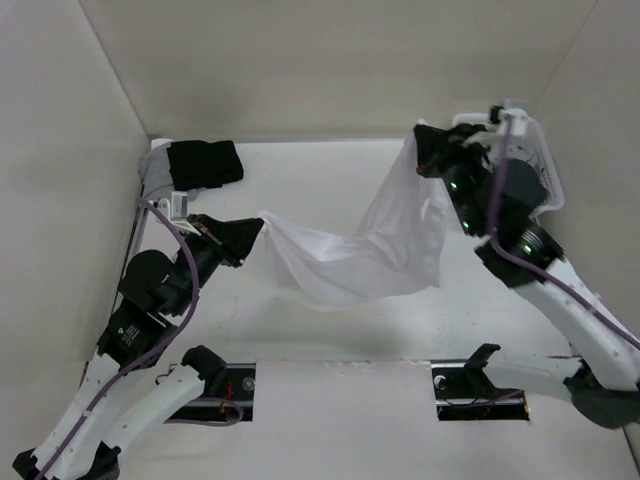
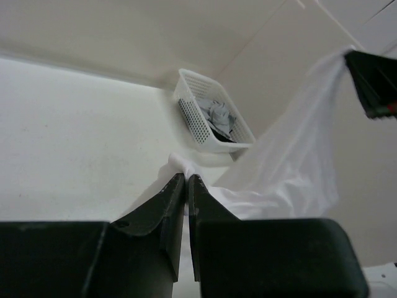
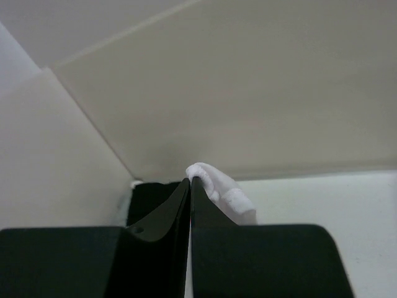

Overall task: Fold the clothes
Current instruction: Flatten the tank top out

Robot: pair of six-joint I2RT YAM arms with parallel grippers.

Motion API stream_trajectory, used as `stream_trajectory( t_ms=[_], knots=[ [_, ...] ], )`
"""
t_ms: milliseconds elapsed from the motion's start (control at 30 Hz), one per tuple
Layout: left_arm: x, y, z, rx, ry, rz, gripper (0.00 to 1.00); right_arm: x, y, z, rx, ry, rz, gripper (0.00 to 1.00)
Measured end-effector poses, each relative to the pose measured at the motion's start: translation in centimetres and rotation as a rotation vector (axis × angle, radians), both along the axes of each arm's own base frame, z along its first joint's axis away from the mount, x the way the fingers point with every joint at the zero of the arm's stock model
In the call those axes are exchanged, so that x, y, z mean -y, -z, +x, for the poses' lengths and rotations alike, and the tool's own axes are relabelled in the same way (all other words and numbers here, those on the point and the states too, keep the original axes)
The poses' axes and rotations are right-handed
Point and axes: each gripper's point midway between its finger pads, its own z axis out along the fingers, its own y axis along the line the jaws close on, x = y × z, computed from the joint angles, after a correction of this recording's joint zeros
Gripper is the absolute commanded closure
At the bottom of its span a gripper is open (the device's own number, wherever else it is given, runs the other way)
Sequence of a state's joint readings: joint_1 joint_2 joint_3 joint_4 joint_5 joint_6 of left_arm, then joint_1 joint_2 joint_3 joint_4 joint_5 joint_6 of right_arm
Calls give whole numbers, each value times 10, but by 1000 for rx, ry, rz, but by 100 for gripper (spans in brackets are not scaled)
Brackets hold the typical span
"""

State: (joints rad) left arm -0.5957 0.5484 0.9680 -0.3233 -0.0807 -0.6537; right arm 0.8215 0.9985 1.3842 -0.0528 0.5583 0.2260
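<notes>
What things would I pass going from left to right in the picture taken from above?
black garment → white garment → white basket

There is one white garment [image 1: 360, 250], and two arms: the left end effector [image 1: 260, 228] and the right end effector [image 1: 422, 152]. One white basket [image 2: 186, 93] holds crumpled grey cloth [image 2: 217, 118], pieces uncountable. Across the tabletop [image 1: 330, 340] from the basket lie one black garment [image 1: 205, 162] and one grey piece [image 1: 155, 168].
</notes>
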Motion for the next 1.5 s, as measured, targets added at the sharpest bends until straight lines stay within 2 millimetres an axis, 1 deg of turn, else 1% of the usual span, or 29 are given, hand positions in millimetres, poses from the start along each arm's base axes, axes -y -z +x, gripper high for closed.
stream_trajectory(
  t_ms=[67, 100, 133, 167, 200, 267, 300, 333, 367, 433, 467, 533, 567, 600, 633, 667, 700, 800, 833, 867, 967, 1000, 1067, 1133, 1200, 1233, 1333, 1467, 1500],
  knots=[
    [4, 18, 1, -27, 9, 14, 94, -14, 27, 48, -72, 10, -51, 97],
    [5, 32, 4, -52, 8, 25, 94, -22, 42, 78, -121, 7, -68, 97],
    [7, 46, 7, -77, 5, 36, 94, -29, 55, 109, -165, 6, -74, 93],
    [7, 64, 10, -112, -3, 51, 94, -35, 65, 138, -195, 6, -73, 86],
    [7, 81, 15, -149, -15, 59, 94, -42, 82, 175, -250, 7, -71, 72],
    [2, 118, 23, -230, -57, 72, 94, -57, 104, 229, -310, 1, -62, 54],
    [-1, 134, 27, -267, -81, 77, 94, -63, 118, 251, -336, -4, -57, 48],
    [-7, 149, 31, -304, -112, 78, 94, -69, 135, 266, -368, -9, -62, 43],
    [-14, 164, 36, -341, -148, 78, 94, -72, 154, 272, -403, -12, -72, 41],
    [-28, 182, 43, -392, -215, 73, 94, -79, 199, 265, -498, -31, -114, 42],
    [-36, 187, 46, -407, -248, 65, 94, -83, 218, 254, -530, -47, -132, 49],
    [-48, 189, 52, -419, -301, 49, 94, -91, 255, 214, -604, -91, -167, 76],
    [-53, 189, 53, -420, -319, 42, 94, -94, 268, 194, -627, -114, -166, 88],
    [-57, 189, 55, -422, -335, 37, 94, -97, 284, 168, -658, -144, -167, 95],
    [-60, 190, 56, -424, -347, 33, 94, -100, 297, 148, -686, -172, -167, 96],
    [-62, 191, 56, -426, -356, 31, 94, -105, 310, 127, -708, -204, -154, 95],
    [-64, 192, 57, -429, -362, 30, 94, -109, 324, 110, -734, -229, -150, 90],
    [-66, 202, 56, -448, -374, 31, 94, -123, 377, 53, -833, -304, -171, 64],
    [-67, 208, 55, -460, -375, 32, 94, -130, 402, 26, -887, -338, -204, 58],
    [-67, 214, 54, -473, -376, 35, 94, -135, 418, 6, -925, -366, -224, 54],
    [-67, 225, 52, -498, -378, 38, 94, -152, 450, -52, -1005, -447, -286, 49],
    [-67, 226, 52, -502, -379, 37, 94, -158, 454, -64, -1013, -467, -298, 49],
    [-65, 226, 52, -501, -374, 34, 94, -167, 457, -75, -1017, -481, -297, 50],
    [-63, 224, 51, -494, -365, 31, 94, -169, 460, -68, -1012, -450, -275, 58],
    [-61, 222, 50, -488, -357, 30, 94, -167, 469, -59, -1026, -403, -270, 61],
    [-61, 221, 49, -484, -354, 29, 94, -163, 480, -53, -1046, -365, -272, 60],
    [-59, 219, 49, -477, -347, 27, 94, -155, 491, -48, -1067, -303, -276, 54],
    [-52, 218, 48, -470, -320, 30, 94, -146, 490, -40, -1050, -227, -261, 50],
    [-49, 217, 48, -468, -309, 32, 94, -145, 490, -39, -1048, -215, -258, 52]
  ],
)
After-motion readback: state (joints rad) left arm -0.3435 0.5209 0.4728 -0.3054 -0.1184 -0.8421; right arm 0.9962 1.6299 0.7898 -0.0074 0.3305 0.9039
